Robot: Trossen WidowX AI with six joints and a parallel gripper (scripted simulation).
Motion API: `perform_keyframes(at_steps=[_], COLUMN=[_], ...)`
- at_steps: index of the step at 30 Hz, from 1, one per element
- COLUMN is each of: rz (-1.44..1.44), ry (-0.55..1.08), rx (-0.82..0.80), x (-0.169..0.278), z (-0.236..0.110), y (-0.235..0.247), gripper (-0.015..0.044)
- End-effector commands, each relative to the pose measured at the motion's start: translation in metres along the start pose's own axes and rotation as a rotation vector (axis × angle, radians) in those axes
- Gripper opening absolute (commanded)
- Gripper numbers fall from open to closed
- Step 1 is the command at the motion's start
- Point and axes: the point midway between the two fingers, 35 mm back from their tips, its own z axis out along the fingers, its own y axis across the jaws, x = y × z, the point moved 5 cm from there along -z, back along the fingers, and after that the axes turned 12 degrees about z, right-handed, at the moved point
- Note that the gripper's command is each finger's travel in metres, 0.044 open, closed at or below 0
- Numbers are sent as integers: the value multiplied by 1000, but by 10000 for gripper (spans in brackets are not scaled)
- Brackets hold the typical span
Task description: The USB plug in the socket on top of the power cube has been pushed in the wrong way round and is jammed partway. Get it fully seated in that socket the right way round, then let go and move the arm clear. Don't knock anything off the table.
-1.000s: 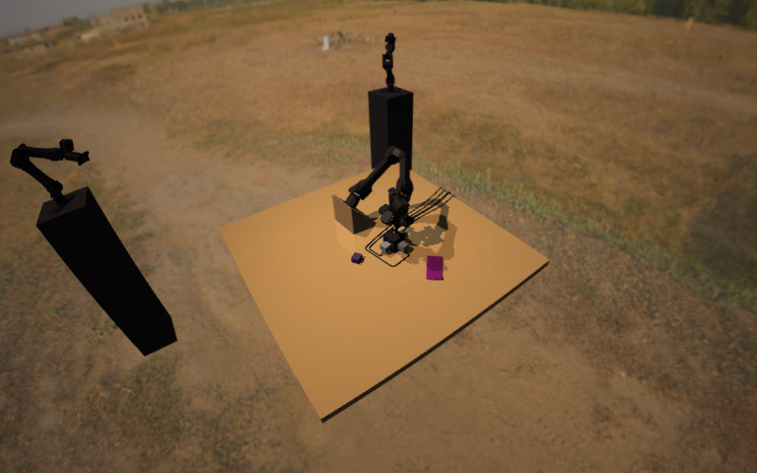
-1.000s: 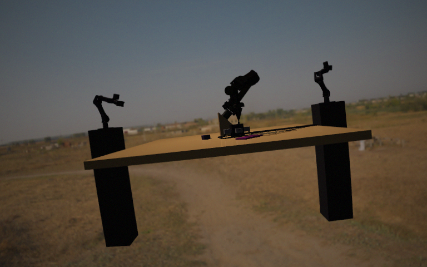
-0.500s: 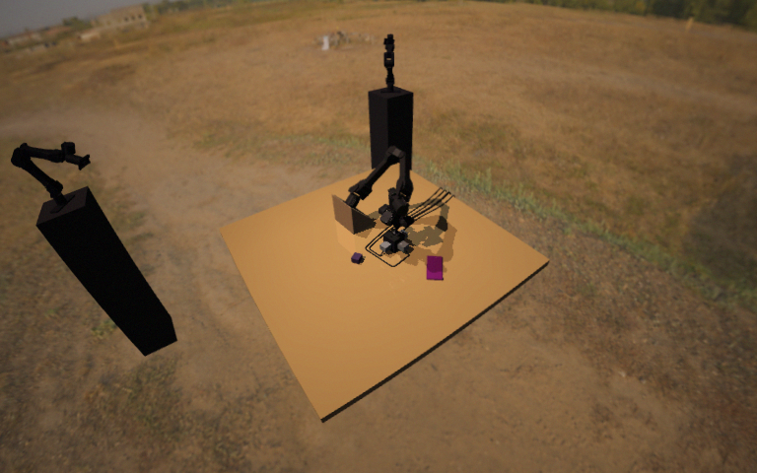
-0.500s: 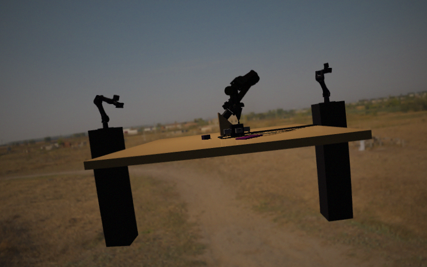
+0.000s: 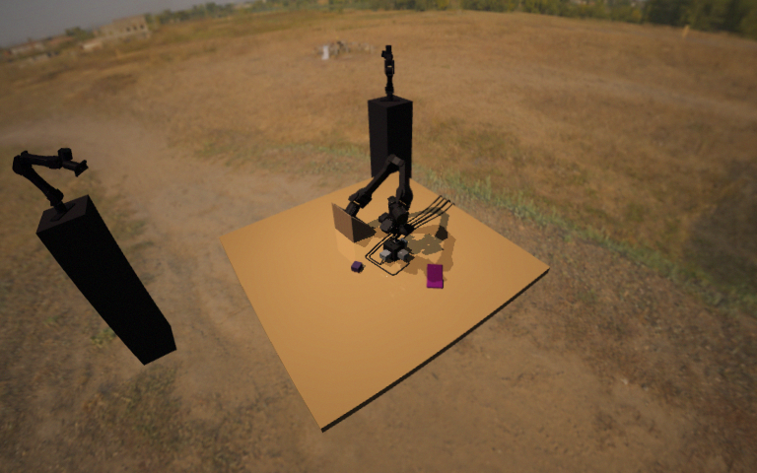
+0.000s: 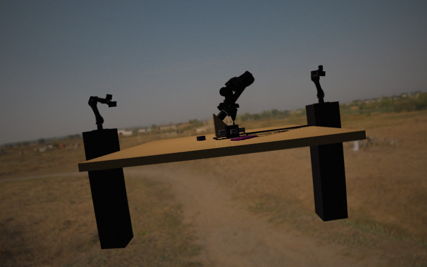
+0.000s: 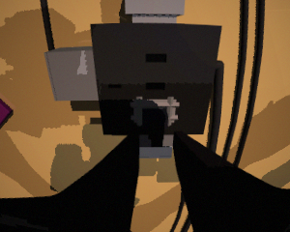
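The dark power cube (image 5: 394, 250) (image 6: 229, 131) (image 7: 156, 41) stands on the table. Its top shows dark slots in the wrist view. The dark USB plug (image 7: 156, 118) stands at the near part of the cube's top, with pale grey pieces around it. Its depth and which way round it faces cannot be told. My gripper (image 6: 233, 123) (image 7: 156, 138) points down over the near part of the cube. Its fingers are slightly apart, one on each side of the plug, with a visible gap between them, so it is open a little and grips nothing. The top and exterior views are too small to show the plug.
Grey blocks (image 7: 73, 74) (image 7: 155, 7) (image 7: 156, 152) stick out around the cube. Black cables (image 7: 253, 72) run beside it. A magenta slab (image 5: 435, 276) (image 6: 244, 138), a small purple block (image 5: 357, 266) (image 6: 200, 138) and an upright brown panel (image 5: 348, 224) are on the table (image 5: 335, 351).
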Motion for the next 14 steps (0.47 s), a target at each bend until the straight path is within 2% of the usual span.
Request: perform_keyframes(at_steps=[1, 14], rz=[0, 0], ry=[0, 0], rx=[0, 0], x=[0, 1], z=[0, -11], y=[0, 0], gripper=[95, 95])
